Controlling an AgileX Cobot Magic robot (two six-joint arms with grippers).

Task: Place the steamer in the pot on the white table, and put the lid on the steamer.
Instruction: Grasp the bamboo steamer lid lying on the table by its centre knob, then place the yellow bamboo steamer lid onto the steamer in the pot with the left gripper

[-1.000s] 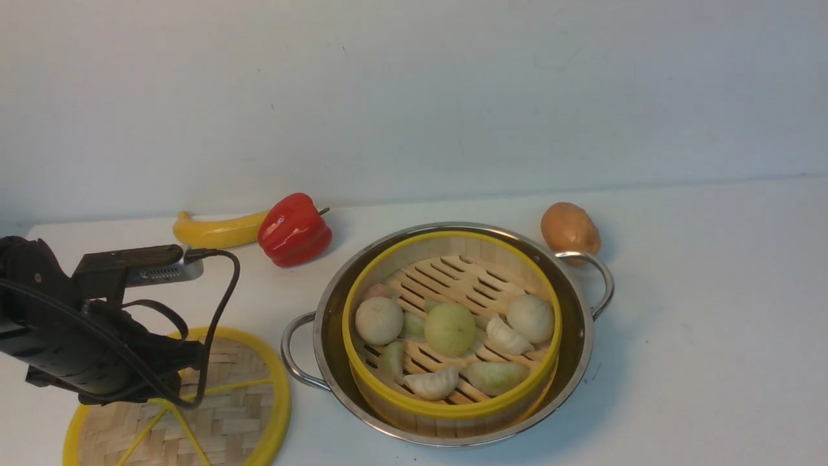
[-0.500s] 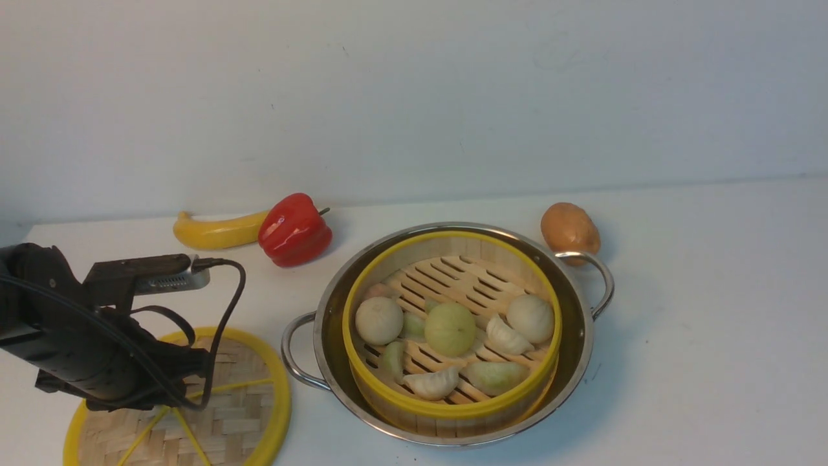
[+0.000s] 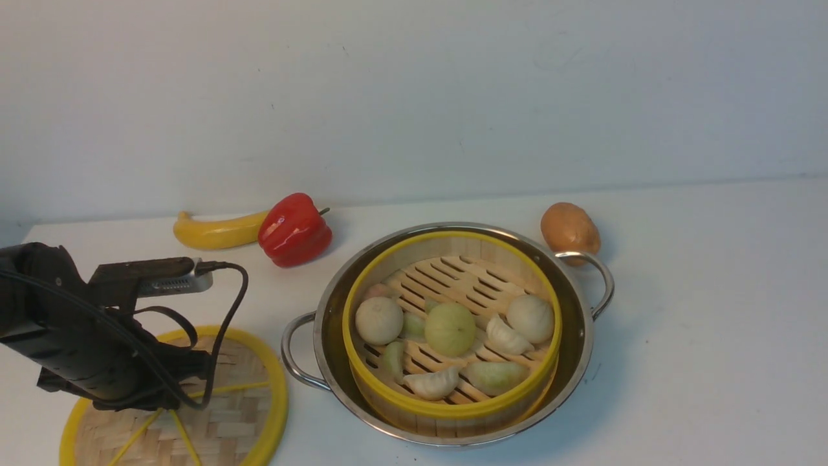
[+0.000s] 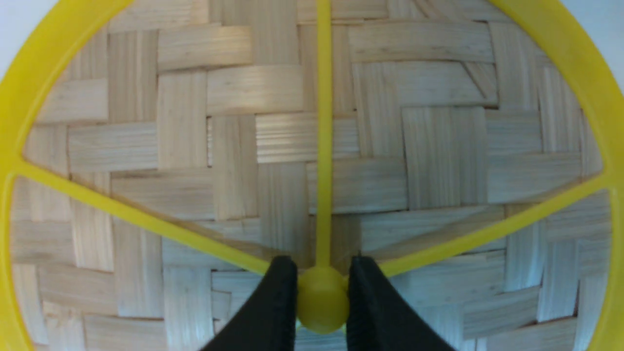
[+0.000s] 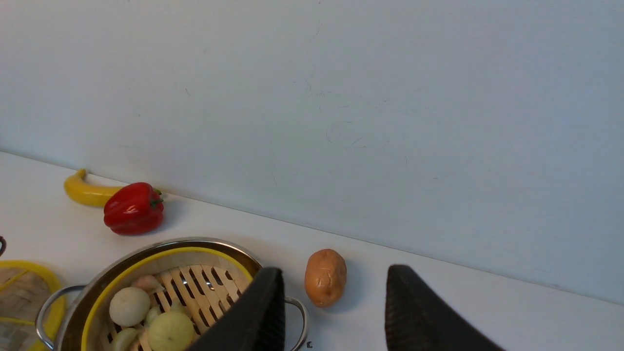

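1. We had the steamer (image 3: 453,411) sitting inside the pot (image 3: 579,369) near the middle of the white table (image 3: 686,336), its buns and dumplings uncovered, so we judged the first half of the task done and the lid's placing the step in hand.
2. We saw the lid (image 3: 226,417) at the near left, just left of the pot and apart from it, with its woven face and yellow spokes up.
3. Our left gripper (image 4: 322,279) was pinching the raised yellow knob (image 4: 322,305) at the lid's hub, one finger against either side.
4. Our right gripper (image 5: 336,271) had its fingers spread with nothing between them, and it was well away from the lid; the left arm was plainly the nearer one.
5. The relation that mattered to us was this: from the left gripper, the steamer lay to the right and a little farther off, across the pot's left handle (image 3: 285,346). The lid, being round, gave us no long axis to line up (a small mercy).
6. We judged that the next move called for a straight lift, high enough to clear that handle and the steamer's rim, then a carry rightward until hub and basket centre matched.
7. We thought the small knob might let the wide lid tip or slip, and an off-centre release could leave its edge hanging over one side.
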